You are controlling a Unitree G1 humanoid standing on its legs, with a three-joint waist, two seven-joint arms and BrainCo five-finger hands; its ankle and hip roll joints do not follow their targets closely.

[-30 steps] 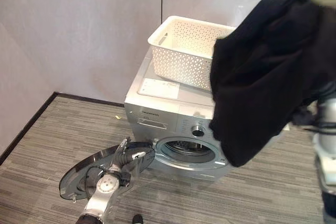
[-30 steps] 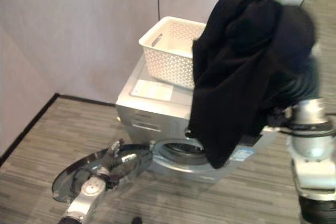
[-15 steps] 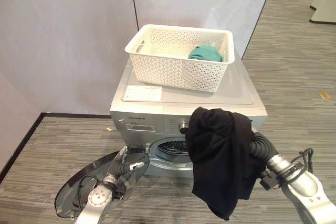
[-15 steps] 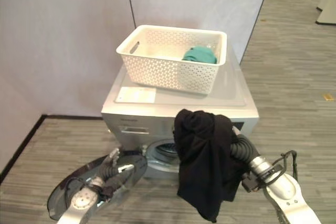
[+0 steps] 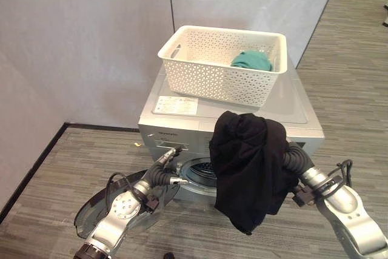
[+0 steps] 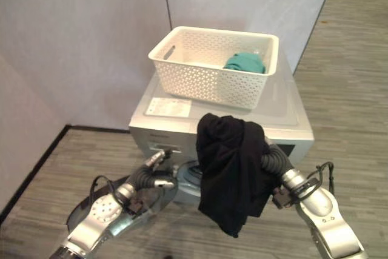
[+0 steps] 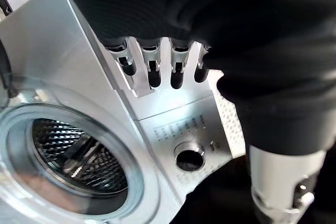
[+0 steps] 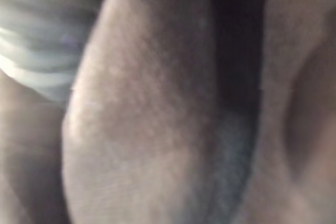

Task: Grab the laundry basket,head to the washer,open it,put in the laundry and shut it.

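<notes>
A white lattice laundry basket stands on top of the silver washer, with a teal cloth in its far right corner. The washer's round door hangs open at the lower left, and the drum opening shows behind it. A black garment hangs in front of the washer's front panel, draped over my right hand, which is hidden beneath it; the ribbed wrist cover shows beside it. My left hand is open, fingers straight, by the door's inner edge near the opening.
Grey panel walls stand behind the washer and to the left. Striped grey floor runs in front and to the right. A label sheet lies on the washer top beside the basket.
The black garment has come down from high in front of the camera to the washer's front. My left hand has risen from the door toward the drum opening. The camera has shifted.
</notes>
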